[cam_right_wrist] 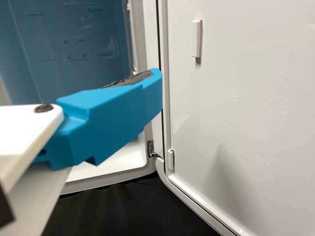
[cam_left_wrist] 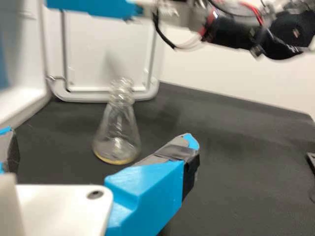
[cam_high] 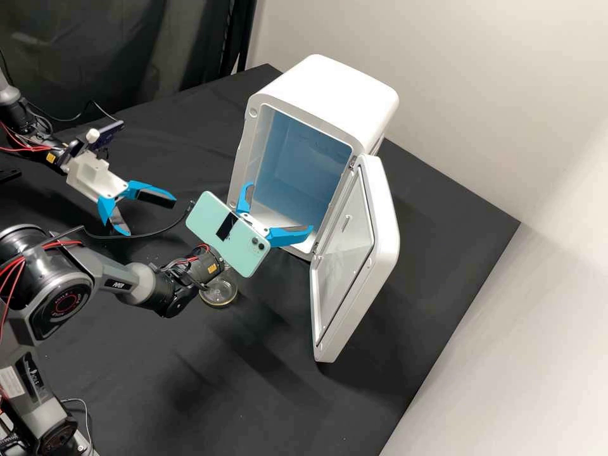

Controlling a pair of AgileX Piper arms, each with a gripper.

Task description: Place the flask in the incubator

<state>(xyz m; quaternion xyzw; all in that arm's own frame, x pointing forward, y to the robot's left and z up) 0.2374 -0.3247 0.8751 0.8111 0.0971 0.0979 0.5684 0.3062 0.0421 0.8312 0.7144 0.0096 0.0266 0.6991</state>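
One flask (cam_high: 220,292): stood upright on the bench (cam_high: 190,380), neck up, just before the open incubator (cam_high: 329,95). Left gripper (cam_high: 149,216): spread wide, empty, pointed toward the flask; judged better placed. Right gripper (cam_high: 277,209): spread wide, empty, held at the incubator mouth.

Clear glass Erlenmeyer flask (cam_left_wrist: 117,130) sits upright on the black counter (cam_left_wrist: 236,147), a little yellowish residue at its bottom, near the front of the white incubator (cam_high: 335,88). It's blue inside, door (cam_high: 358,253) swung wide open.
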